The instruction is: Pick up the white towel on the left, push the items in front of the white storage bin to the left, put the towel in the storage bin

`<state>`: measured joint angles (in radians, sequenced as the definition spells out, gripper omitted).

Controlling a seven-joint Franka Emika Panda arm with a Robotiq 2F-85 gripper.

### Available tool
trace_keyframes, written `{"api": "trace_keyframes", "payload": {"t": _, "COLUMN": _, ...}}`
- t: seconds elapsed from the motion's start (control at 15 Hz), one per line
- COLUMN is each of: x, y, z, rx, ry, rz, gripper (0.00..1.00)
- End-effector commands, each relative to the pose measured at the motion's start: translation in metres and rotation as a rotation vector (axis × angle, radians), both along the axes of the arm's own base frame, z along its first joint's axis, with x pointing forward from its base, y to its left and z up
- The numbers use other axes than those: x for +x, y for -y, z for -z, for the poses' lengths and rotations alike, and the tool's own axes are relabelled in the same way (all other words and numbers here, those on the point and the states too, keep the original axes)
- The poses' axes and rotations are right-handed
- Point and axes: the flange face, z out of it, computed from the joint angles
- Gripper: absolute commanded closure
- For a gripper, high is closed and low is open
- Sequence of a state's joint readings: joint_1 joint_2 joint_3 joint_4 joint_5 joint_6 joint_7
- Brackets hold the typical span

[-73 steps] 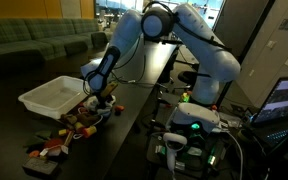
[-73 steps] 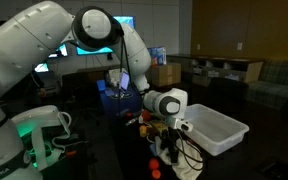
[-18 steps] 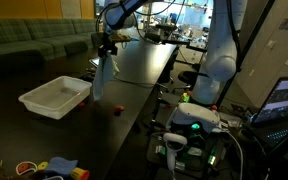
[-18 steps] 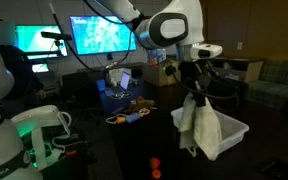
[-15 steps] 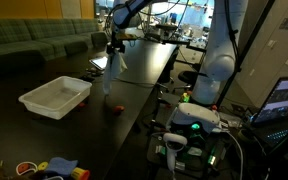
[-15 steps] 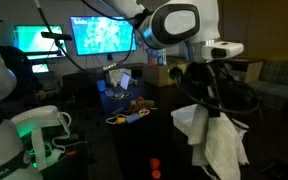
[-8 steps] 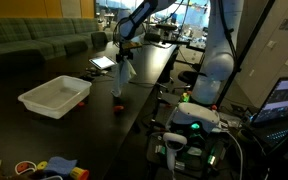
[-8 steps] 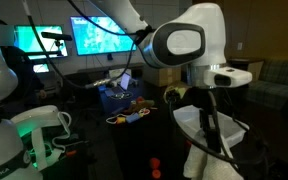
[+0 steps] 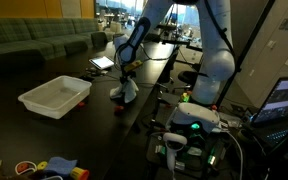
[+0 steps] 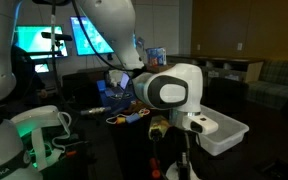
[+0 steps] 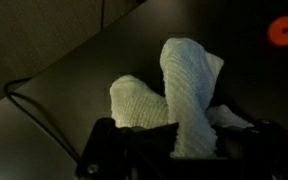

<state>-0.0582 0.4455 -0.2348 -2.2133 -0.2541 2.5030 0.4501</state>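
One arm: only this arm is working here, and it is reaching low over the table's near edge.
Fingers: the gripper [image 9: 125, 73] is squeezing almost fully closed on the upper end of the small soft white cloth towel [image 9: 126, 92]. In the wrist view the towel [image 11: 179, 95] is bunching out from between the fingers.
Towel: it is hanging straight below the fingers with its long axis running top to bottom. Its lower folds seem to be resting on the tabletop.
Bin from the fingers: the shallow rectangular white plastic storage bin [image 9: 54, 97] is sitting well apart from the towel, across bare table, and is facing open side up.
Coming move, as a judgement: it is calling for lowering the towel onto the table where it is, away from the bin.
Items: the cluster of small multicoloured toys [image 9: 44, 168] is lying well clear of the bin. One small round red piece [image 9: 120, 108] is lying just beside the towel.
Surface: the dark smooth table [image 9: 44, 135] is offering little grip to the cloth.
Room: a green sofa [image 9: 34, 45] is standing behind the table, and monitors [image 10: 36, 40] are glowing in dim light.
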Motion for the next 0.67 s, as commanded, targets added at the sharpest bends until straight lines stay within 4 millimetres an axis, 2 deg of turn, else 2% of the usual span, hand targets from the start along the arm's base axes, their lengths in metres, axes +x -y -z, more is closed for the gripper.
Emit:
{"api": "trace_keyframes", "payload": {"t": 0.0, "x": -0.013, "y": -0.037, "z": 0.039, "rx": 0.003, "ry": -0.083, "rz": -0.096, "gripper": 0.97}}
{"api": "trace_keyframes", "payload": {"t": 0.2, "x": -0.025, "y": -0.077, "z": 0.069, "rx": 0.039, "ry": -0.178, "rz": -0.201, "gripper": 0.97}}
{"api": "trace_keyframes", "payload": {"t": 0.4, "x": -0.029, "y": -0.126, "z": 0.096, "rx": 0.085, "ry": -0.228, "rz": -0.34, "gripper": 0.97}}
{"api": "trace_keyframes", "payload": {"t": 0.6, "x": -0.031, "y": -0.184, "z": 0.121, "rx": 0.15, "ry": -0.271, "rz": -0.501, "gripper": 0.97}}
